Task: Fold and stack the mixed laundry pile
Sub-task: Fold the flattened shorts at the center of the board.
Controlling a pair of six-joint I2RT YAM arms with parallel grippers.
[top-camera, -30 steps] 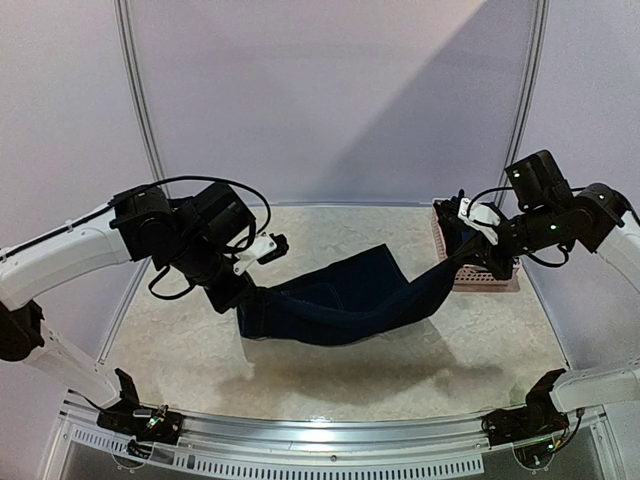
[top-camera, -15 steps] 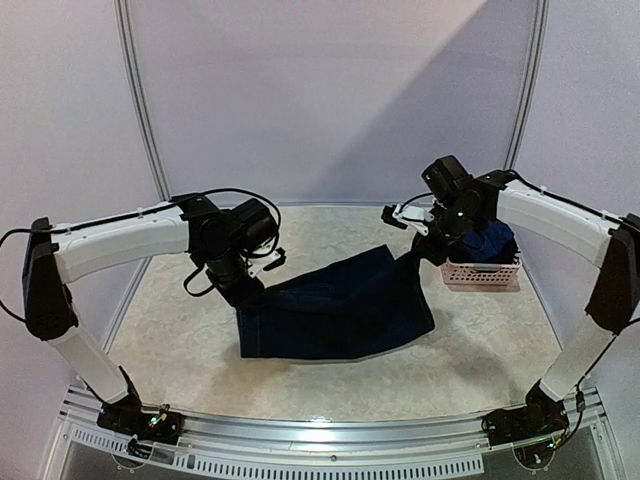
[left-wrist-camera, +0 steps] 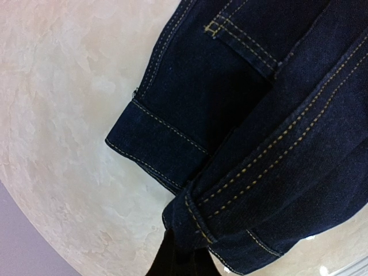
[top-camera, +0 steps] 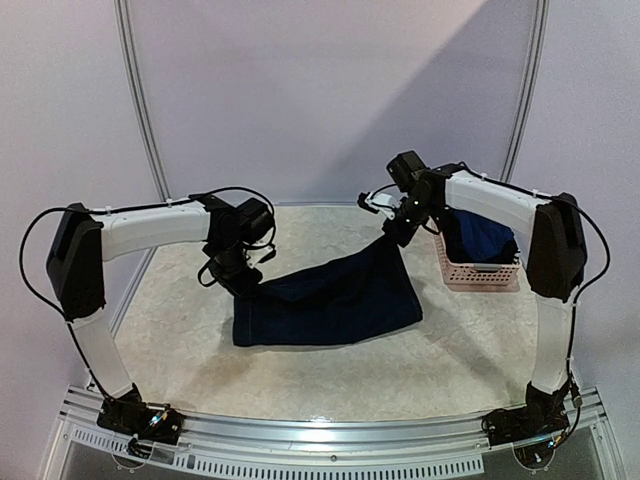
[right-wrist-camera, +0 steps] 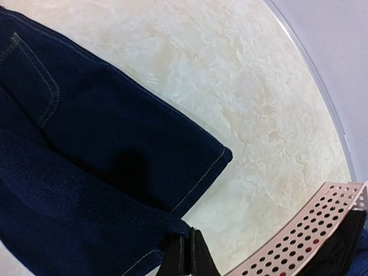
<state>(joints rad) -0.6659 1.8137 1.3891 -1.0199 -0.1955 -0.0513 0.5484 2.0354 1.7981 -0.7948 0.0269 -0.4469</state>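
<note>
My left claw (top-camera: 243,283) and my right claw (top-camera: 393,238) are both pressed together, each pinching 1 corner of the dark navy denim piece (top-camera: 330,300). The cloth hangs slack between them, and its lower edge seems to rest on the table (top-camera: 470,340), just beside the pink basket (top-camera: 480,280) on the side toward my left arm. My right claw's corner is near the basket's rim; my left claw's corner is well apart from it. More navy cloth (top-camera: 482,238) sits inside the basket. I judge the denim heavy for cloth, floppy across the panel yet thick at the stitched hems and seams, neither slippery nor fragile. Those double-stitched hems look like the place to hold, since a pinch there should bite 2 layers without sliding, whereas a mid-panel grab would likely bunch.
</note>
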